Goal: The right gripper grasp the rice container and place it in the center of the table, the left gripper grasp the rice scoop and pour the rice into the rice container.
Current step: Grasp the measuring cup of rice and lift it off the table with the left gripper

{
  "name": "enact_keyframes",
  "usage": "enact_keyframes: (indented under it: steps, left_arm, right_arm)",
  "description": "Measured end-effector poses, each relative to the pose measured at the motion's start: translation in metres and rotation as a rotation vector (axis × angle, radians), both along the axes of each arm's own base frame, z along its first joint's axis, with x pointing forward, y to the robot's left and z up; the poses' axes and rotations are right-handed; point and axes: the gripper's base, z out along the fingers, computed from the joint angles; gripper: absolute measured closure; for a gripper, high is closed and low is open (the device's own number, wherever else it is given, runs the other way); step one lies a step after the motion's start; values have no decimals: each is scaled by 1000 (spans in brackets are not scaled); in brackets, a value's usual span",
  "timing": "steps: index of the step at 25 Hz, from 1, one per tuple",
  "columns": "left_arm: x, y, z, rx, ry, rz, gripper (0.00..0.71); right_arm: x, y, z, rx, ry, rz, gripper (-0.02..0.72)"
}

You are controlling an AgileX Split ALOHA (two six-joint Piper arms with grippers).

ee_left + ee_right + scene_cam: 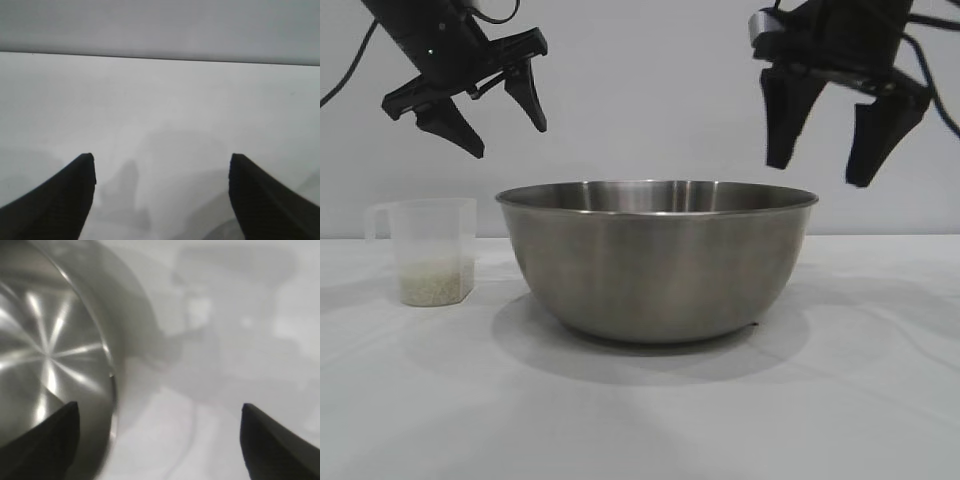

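Observation:
The rice container (657,262), a large steel bowl, stands at the middle of the white table (860,400); its inside shows in the right wrist view (50,355). The rice scoop (432,250), a clear plastic cup with rice (436,283) in its bottom, stands upright to the bowl's left. My left gripper (508,140) is open and empty, high above the gap between the scoop and the bowl. In its own view (161,172) bare table shows, with the wall beyond it. My right gripper (820,172) is open and empty, above the bowl's right rim; in its own view (159,422) the rim is between the fingers, nearer the left one.
A plain grey wall stands behind the table. The table's far edge shows in the left wrist view (160,57).

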Motion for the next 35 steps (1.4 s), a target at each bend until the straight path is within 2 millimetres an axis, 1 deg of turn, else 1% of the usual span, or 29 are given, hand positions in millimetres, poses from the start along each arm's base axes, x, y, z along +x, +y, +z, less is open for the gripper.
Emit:
enact_keyframes:
  steps: [3,5,6,10,15,18,21,22,23,25,29,33,35]
  left_arm:
    - [0,0,0,0,0,0,224]
    - [0,0,0,0,0,0,224]
    - [0,0,0,0,0,0,224]
    - [0,0,0,0,0,0,224]
    - [0,0,0,0,0,0,224]
    - [0,0,0,0,0,0,224]
    - [0,0,0,0,-2,1,224]
    - [0,0,0,0,-2,1,224]
    - [0,0,0,0,-2,1,224]
    - [0,0,0,0,-2,1,224]
    - [0,0,0,0,-2,1,224]
    - [0,0,0,0,-2,1,224]
    - [0,0,0,0,-2,1,224]
  right_arm:
    - [-1,-24,9,-2,-18,-59,129]
    - [-5,-35,19,-2,-39,-85,129]
    - [-8,-39,26,-4,-56,-93,170]
    - [-22,-43,61,2,-140,-104,171]
    - [-50,-43,109,10,-263,-102,171]
    - [-71,-44,139,15,-343,-101,171]
    - [-94,-44,162,14,-412,-100,171]
    - [-102,-45,166,9,-426,-100,171]
    - [-112,-46,169,2,-434,-100,171]
    - [-132,-47,169,-10,-435,-100,171]
    - [-172,-48,159,-24,-413,-99,171]
    - [-216,-48,139,-18,-384,-98,171]
    - [-241,-48,127,-9,-376,-98,171]
